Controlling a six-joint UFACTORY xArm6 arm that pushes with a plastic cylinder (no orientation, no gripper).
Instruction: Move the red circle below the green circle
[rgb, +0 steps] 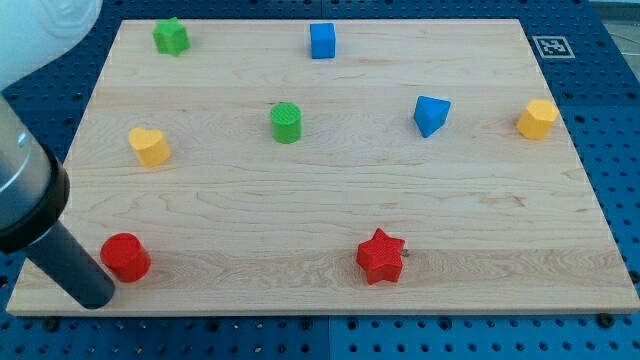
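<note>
Camera view shows the arm's rod entering from the view's left edge, its tip (96, 297) resting low on the board (330, 200) near the bottom-left corner. The tool is a plain rod with nothing to open or close; it grips nothing. The red circle (125, 257) sits just up and to the right of the tip, touching it or very nearly so; actual contact cannot be confirmed.

Progress: the task appears barely begun. The green circle (286, 122) stands well away from the tip, up and to the right, near mid-board. The red circle lies far to the lower left of it, not beneath it. The whole push to the right, towards the spot under the green circle, remains outstanding.

Other blocks noted, all farther from the tip: a yellow heart-like block (150, 146) above it, a green star (171, 37), a blue cube (322, 41), a blue angular block (431, 115), a yellow block (537, 119) and a red star (381, 257) off to the right.

Limits: the rod's upper part is cut off at the frame edge, and its lower end hides a patch of board.
</note>
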